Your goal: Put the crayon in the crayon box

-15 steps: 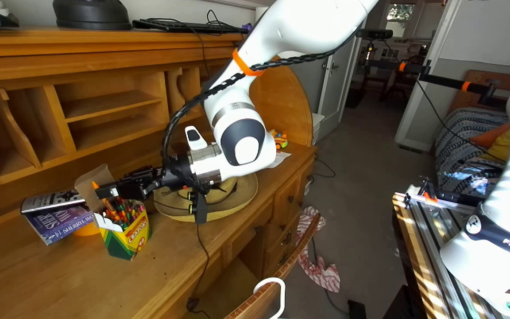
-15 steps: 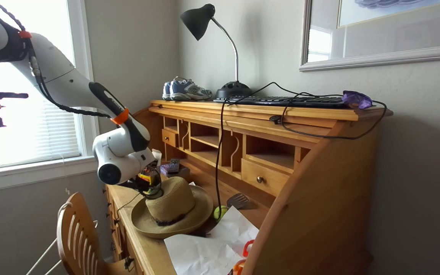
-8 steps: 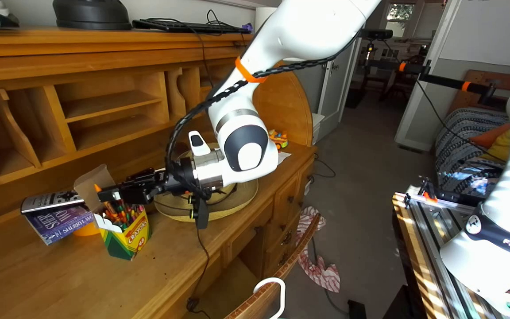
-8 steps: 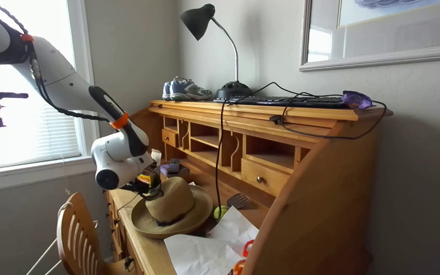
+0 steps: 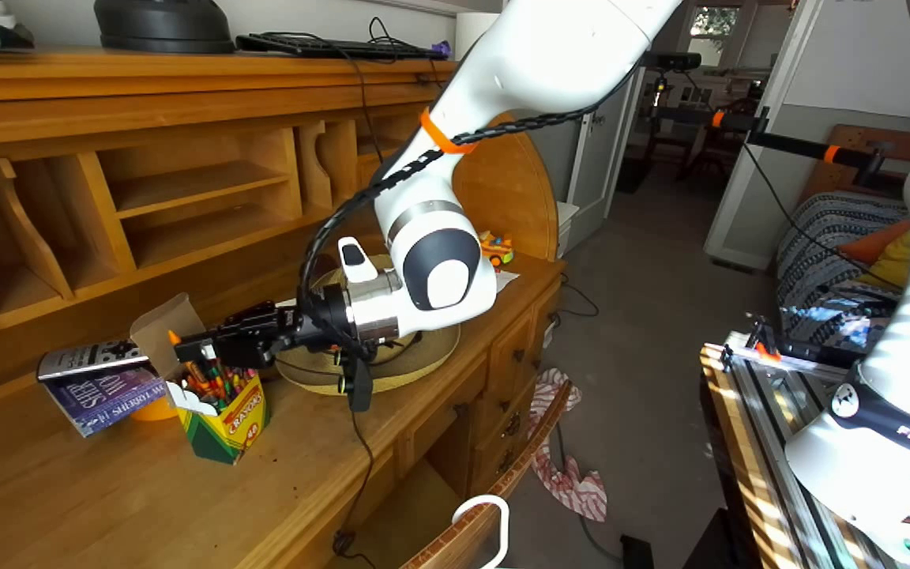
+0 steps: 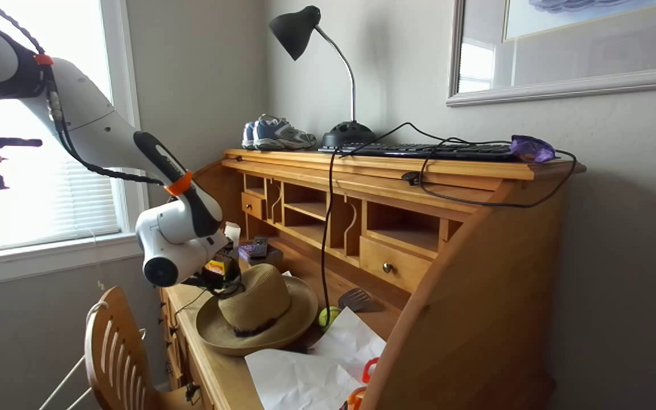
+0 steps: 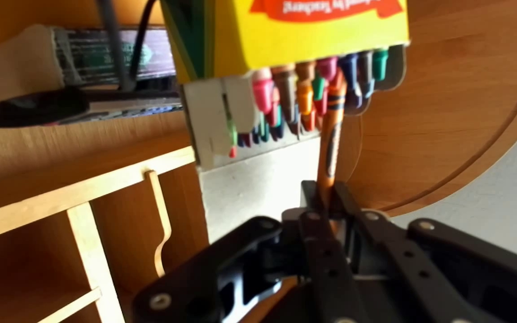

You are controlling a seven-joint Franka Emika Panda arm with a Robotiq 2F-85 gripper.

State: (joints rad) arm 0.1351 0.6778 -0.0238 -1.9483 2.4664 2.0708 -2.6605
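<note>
The crayon box point(image 5: 240, 419) stands upright and open on the desk, yellow and green, full of crayon tips, its tan flap point(image 5: 156, 320) raised. My gripper point(image 5: 193, 348) is above the opening, shut on an orange crayon point(image 7: 331, 143). The gripper point(image 7: 326, 190) holds the crayon near one end in the wrist view. The crayon's other end lies among the crayon tips at the mouth of the box point(image 7: 321, 40); how deep it sits I cannot tell. In an exterior view the box point(image 6: 216, 266) is mostly hidden behind my gripper.
A book and a remote lie left of the box, with a round orange thing beside them. A straw hat point(image 6: 254, 302) sits on the desk under my wrist. The desk cubbies point(image 5: 194, 190) rise behind. A thin cable hangs from the wrist. White paper point(image 6: 305, 381) lies past the hat.
My gripper has shifted slightly right and down in an exterior view, still holding the orange crayon. The box has barely moved, its flap leaning back very slightly.
</note>
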